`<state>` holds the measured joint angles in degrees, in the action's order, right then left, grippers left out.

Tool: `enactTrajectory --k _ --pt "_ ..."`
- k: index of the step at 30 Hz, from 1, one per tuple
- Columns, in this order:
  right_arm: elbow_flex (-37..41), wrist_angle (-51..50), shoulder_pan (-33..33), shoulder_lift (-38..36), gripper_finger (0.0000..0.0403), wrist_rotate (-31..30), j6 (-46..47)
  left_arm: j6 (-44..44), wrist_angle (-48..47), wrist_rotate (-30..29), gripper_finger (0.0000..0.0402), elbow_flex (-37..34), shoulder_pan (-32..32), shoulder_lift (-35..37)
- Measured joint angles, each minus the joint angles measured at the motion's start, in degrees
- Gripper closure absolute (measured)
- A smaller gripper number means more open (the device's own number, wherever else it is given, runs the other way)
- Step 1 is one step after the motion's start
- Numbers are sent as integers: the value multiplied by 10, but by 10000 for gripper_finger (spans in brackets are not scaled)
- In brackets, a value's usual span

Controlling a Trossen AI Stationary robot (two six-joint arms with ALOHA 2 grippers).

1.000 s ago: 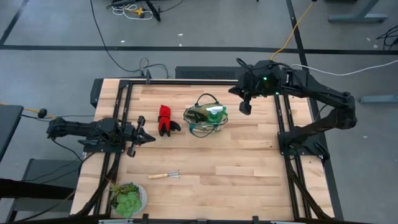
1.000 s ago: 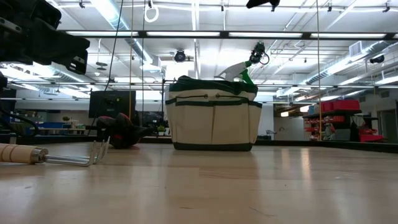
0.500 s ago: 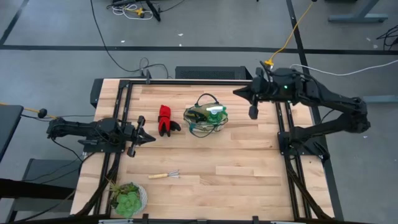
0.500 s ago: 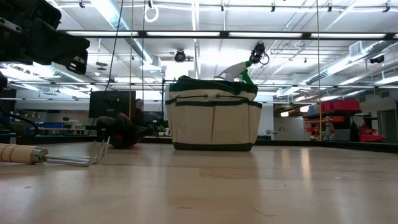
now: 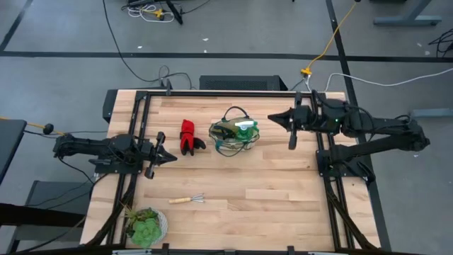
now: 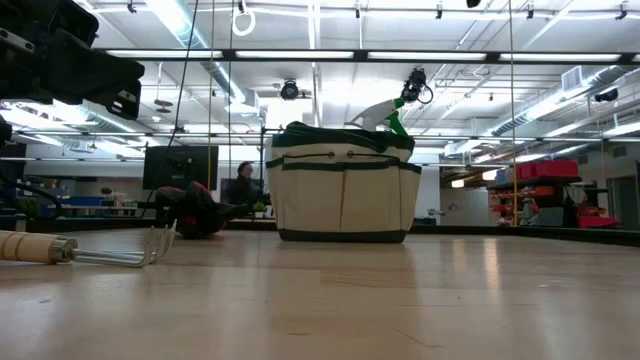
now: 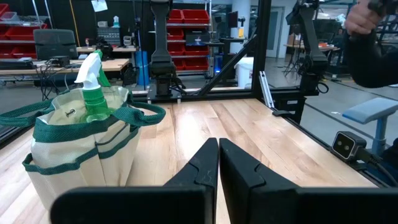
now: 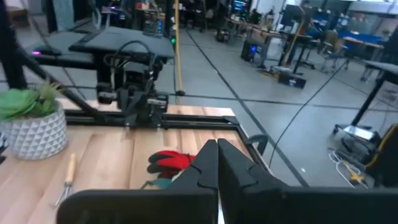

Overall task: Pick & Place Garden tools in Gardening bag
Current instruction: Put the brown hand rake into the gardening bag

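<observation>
With both grippers' fingers pressed together and empty, the left gripper [image 5: 164, 157] should spread wide before descending squarely on the red-and-black gloves [image 5: 189, 136] lying just left of the gardening bag [image 5: 234, 137] mid-tabletop, while the right gripper [image 5: 286, 120] waits right of the bag.

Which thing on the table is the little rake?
Start at the round tan fabric bag mid-table, then look toward the spiky green plant in the pale pot at the corner. Between them lies the small wooden-handled metal rake, alone, thin, with prongs.
</observation>
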<state>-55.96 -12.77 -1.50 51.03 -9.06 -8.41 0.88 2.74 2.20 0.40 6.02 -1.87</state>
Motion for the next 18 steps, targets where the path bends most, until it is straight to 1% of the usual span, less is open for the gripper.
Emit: enactTrajectory --k 8,18 --pt "133 117 32 -49 403 -6 -22 0 0 0 381 0 0 0" --pt "274 175 35 -139 403 -8 -7 0 0 0 381 0 0 0"
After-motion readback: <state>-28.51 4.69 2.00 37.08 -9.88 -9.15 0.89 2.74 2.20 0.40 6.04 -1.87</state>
